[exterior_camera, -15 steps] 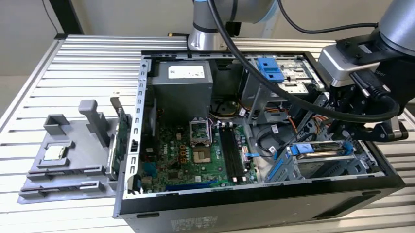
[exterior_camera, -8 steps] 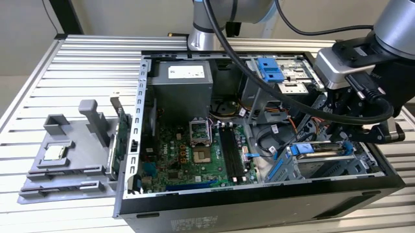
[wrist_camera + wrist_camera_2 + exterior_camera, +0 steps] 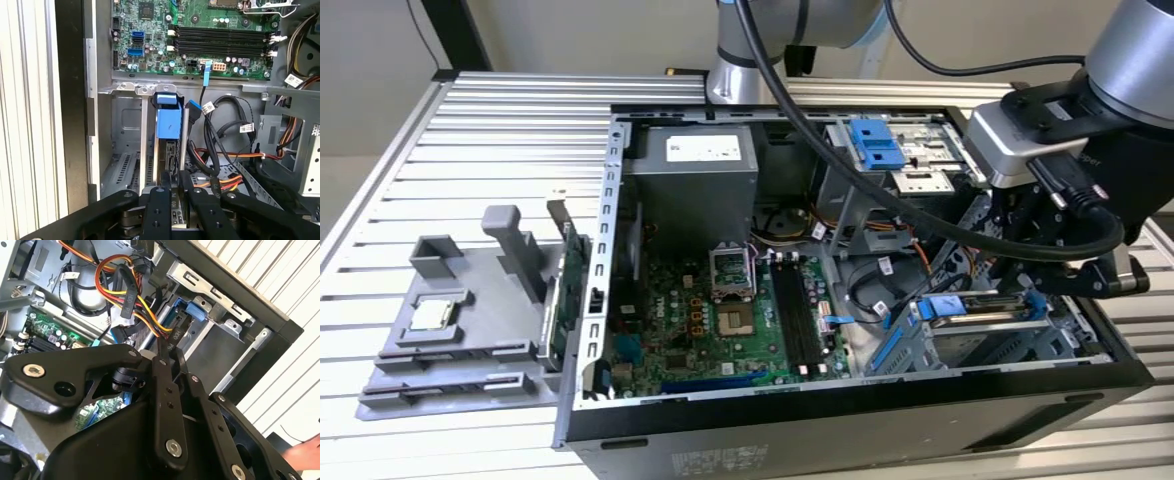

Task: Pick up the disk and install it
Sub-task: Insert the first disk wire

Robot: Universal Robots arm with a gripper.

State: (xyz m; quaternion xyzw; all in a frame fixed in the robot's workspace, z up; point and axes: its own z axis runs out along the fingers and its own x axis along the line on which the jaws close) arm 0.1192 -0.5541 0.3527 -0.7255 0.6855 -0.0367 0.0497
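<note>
Open computer case (image 3: 854,435) lies on the ribbed aluminium bench (image 3: 480,130), toward its edge at the exterior view's right; inside, fingers (image 3: 159,207) seemingly pinch the black cable connector at the blue-railed disk (image 3: 167,125).

Blue-railed silver disk (image 3: 167,125) stands on edge inside the case (image 3: 75,100).

Noted: disk (image 3: 167,125) partly hidden behind end effector (image 3: 173,181); blurred hand (image 3: 306,452) cut off at second wrist view's edge.
</note>
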